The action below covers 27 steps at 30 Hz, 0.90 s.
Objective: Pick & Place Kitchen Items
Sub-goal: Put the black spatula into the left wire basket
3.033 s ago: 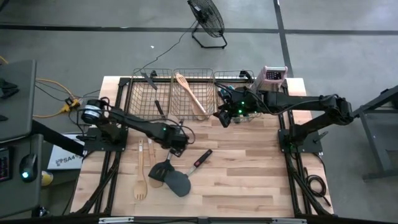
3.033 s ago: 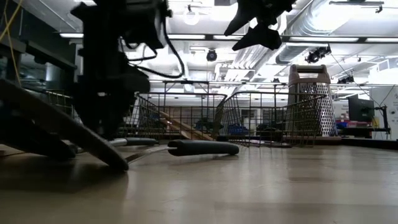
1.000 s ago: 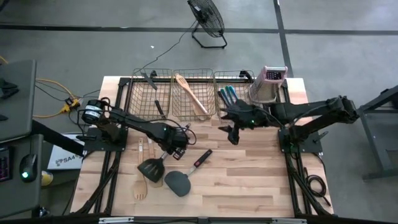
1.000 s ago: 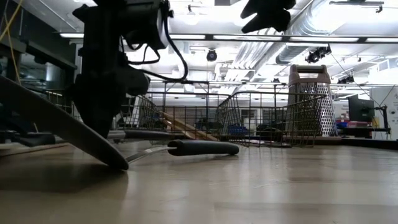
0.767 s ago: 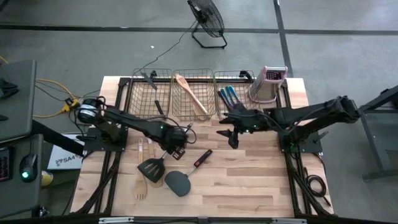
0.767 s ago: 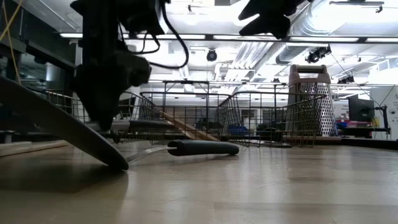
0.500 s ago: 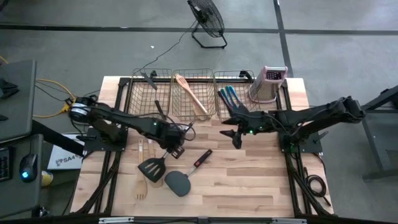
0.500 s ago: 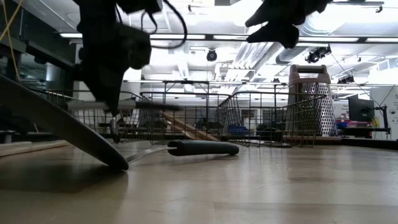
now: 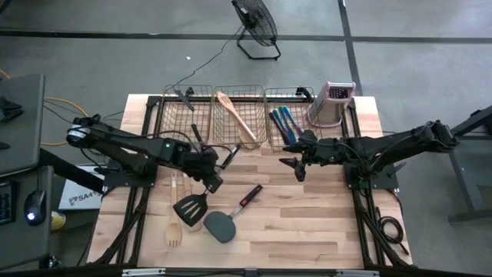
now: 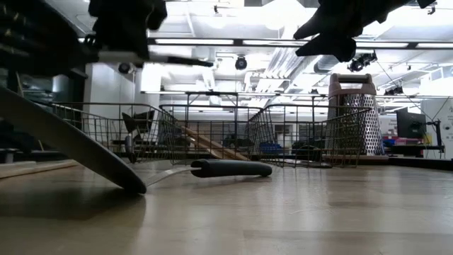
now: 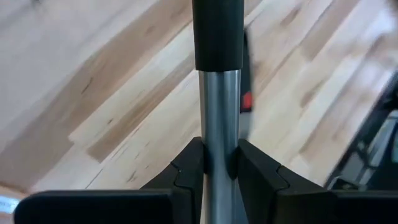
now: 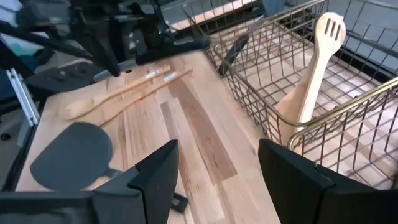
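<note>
My left gripper (image 9: 211,180) hangs above the table's middle left, shut on a slotted black spatula (image 9: 189,208) with a metal shaft and a black handle (image 9: 228,157). My right gripper (image 9: 297,167) hovers open in front of the right basket (image 9: 289,137), with nothing between its fingers (image 12: 155,177). On the table lie a solid dark grey spatula (image 9: 218,226) with a red mark (image 9: 247,198) on its black handle and pale wooden utensils (image 9: 176,221). A wooden slotted spoon (image 9: 235,117) leans in the middle basket, and blue and teal pieces (image 9: 281,121) lie in the right one. My left gripper pinches the spatula's metal shaft (image 11: 217,134) between its two fingers (image 11: 189,167), just short of the black handle (image 11: 217,31). The fingers point down from above and lie across the shaft. The spatula hangs about level (image 10: 177,61), lifted well clear of the table.
Three wire baskets stand in a row along the far edge; the left one (image 9: 183,115) holds a dark tool (image 9: 197,133). A metal box grater (image 9: 333,104) stands upright at the far right. Bare wood (image 9: 307,223) lies toward the near right.
My left gripper has shut, then risen steadily, and has carried the slotted spatula from just above the table to high over it, with the shaft staying about level. My right gripper has drawn back a little toward the table's right edge, still open.
</note>
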Motion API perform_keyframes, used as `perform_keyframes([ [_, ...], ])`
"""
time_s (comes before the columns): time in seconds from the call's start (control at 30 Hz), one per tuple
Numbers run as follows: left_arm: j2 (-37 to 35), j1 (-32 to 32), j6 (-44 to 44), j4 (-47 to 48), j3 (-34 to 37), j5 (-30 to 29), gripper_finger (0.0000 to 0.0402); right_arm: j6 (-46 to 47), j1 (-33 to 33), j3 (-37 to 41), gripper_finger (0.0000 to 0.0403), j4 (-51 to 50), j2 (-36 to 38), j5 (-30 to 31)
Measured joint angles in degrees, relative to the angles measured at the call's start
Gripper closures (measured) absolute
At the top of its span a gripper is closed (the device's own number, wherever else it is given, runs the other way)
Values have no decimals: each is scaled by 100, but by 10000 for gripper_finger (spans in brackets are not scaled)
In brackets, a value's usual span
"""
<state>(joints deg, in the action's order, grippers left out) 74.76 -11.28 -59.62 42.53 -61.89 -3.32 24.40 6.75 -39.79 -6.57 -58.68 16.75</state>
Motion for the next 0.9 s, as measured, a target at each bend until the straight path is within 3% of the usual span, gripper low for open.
perform_keyframes([
  [0.27,-331,-1,120,3,-406,-1009,333,0,1,0,188,54,0,132],
  [0.53,-642,-1,449,30,-496,-2946,333,-20,1,0,188,86,0,147],
  [0.9,-988,1,691,180,-492,-5185,333,-22,1,0,188,86,-2,138],
])
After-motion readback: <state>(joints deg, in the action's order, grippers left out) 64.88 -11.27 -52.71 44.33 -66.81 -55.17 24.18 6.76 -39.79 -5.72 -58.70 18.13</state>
